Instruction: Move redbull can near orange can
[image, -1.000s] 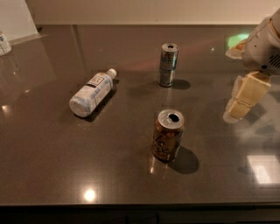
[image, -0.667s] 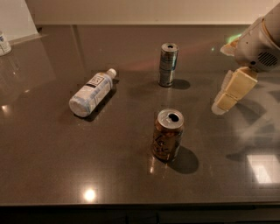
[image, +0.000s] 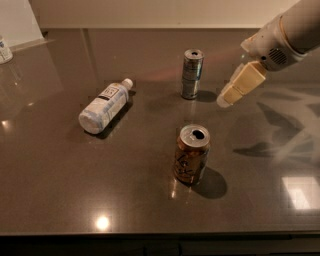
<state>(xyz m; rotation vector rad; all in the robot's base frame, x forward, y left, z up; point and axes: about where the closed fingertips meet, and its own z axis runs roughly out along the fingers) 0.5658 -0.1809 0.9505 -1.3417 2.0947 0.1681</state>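
Dark glossy stone-look table (image: 60, 190), light glare near front edge and at right edge. Redbull can (image: 191, 74) stands upright toward the far edge, about midway between left and right edges, slim, silver-blue, open top showing. Orange can (image: 191, 154) stands upright closer to the front edge, nearly straight in front of the slim one, the two well apart, bare tabletop between them. Clear water bottle (image: 105, 106) lies on its side left of both cans, white cap pointing toward the far edge, base toward the front-left. Small white-labelled container (image: 4, 49) at the far-left corner, cut off by the picture's edge. Gripper (image: 225, 99), cream coloured, on a white arm (image: 280, 35) coming in from the far-right corner, angled down and left, hanging above the table just right of the redbull can, near it but not touching. The gripper is spread wide; nothing seen in it.
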